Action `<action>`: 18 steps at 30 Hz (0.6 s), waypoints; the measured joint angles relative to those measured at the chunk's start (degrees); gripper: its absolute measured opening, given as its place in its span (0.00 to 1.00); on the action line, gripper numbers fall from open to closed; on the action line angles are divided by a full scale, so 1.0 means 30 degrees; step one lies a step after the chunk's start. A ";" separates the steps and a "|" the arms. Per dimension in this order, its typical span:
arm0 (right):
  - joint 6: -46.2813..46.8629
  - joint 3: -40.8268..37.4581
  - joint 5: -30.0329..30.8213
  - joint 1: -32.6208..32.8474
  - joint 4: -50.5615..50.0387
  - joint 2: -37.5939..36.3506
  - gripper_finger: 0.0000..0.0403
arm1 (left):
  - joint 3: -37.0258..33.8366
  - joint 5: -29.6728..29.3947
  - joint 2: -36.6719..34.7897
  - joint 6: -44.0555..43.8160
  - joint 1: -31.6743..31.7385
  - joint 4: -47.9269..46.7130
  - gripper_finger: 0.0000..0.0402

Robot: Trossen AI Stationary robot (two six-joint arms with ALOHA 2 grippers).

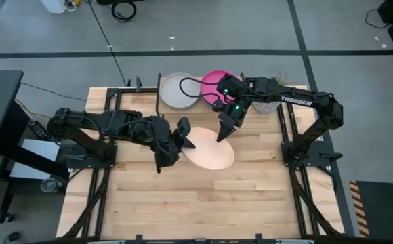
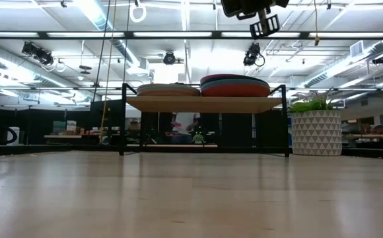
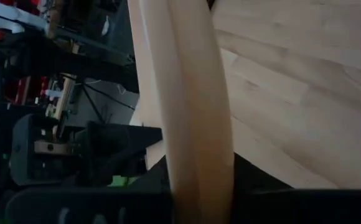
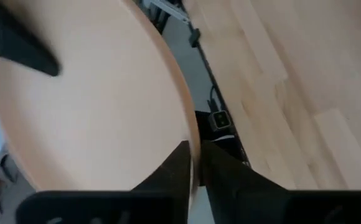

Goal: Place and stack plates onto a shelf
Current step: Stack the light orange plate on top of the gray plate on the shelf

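My right gripper [image 1: 221, 133] is opening at the rim of the cream plate [image 1: 209, 149], its two dark fingers [image 4: 175, 171] on either side of the thin edge, as the right wrist view shows. My left gripper [image 1: 181, 140] grips the opposite edge of the same plate [image 3: 190, 112], the rim wedged between its fingers, so the plate hangs from my left arm above the middle of the wooden table [image 1: 183, 203], held clear of the surface; the low view shows bare tabletop in front of the shelf. Behind the held plate, at the far edge of the table, stands the shelf [image 2: 205, 104], a light wooden top on thin black legs. On it sit two stacks: on one side a stack topped by the grey plate [image 1: 178, 91], on the other a stack topped by the magenta plate [image 1: 218, 83]. In the low view the second stack shows an orange-red plate [image 2: 236, 90] under darker ones, and the first a tan plate [image 2: 167, 90]. Just beside the shelf stands a white patterned planter [image 2: 315, 132] with a green plant.
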 joint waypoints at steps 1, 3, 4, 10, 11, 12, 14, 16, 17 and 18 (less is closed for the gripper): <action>0.0002 0.0000 -0.0225 -0.0044 0.0223 0.0000 0.14 | 0.0002 -0.0018 0.0000 -0.0028 -0.0013 0.0043 0.14; 0.0209 0.0000 -0.0783 -0.0194 0.0987 0.0000 0.18 | 0.0005 -0.0033 -0.0007 -0.0009 -0.0026 -0.0032 0.14; 0.0417 0.0000 -0.1098 -0.0299 0.1387 0.0000 0.20 | 0.0014 -0.0145 -0.0007 0.0000 -0.0062 -0.0045 0.14; 0.1574 0.0147 -0.2418 -0.1516 0.2547 0.0022 0.35 | 0.0060 -0.1135 -0.0082 -0.0177 -0.0117 -0.0013 0.15; 0.1647 0.0300 -0.2527 -0.1899 0.2510 0.0032 0.38 | 0.0056 -0.1288 -0.0115 -0.0564 -0.0106 -0.0026 0.15; 0.1649 0.0527 -0.2576 -0.2307 0.2475 0.0036 0.40 | 0.0056 -0.1301 -0.0166 -0.0976 -0.0096 -0.0054 0.15; 0.1664 0.1093 -0.2485 -0.3210 0.2409 -0.0090 0.43 | 0.0058 -0.1375 -0.0247 -0.1615 -0.0087 -0.0098 0.14; 0.1677 0.1829 -0.2043 -0.4138 0.2374 -0.0362 0.46 | 0.0034 -0.1579 -0.0412 -0.2128 -0.0096 -0.0512 0.14; 0.1663 0.2198 -0.1784 -0.4616 0.2299 -0.0507 0.46 | 0.0034 -0.1733 -0.0454 -0.2354 -0.0109 -0.0584 0.14; 0.1649 0.2547 -0.1476 -0.5153 0.2205 -0.0662 0.47 | 0.0042 -0.1893 -0.0491 -0.2566 -0.0093 -0.0483 0.15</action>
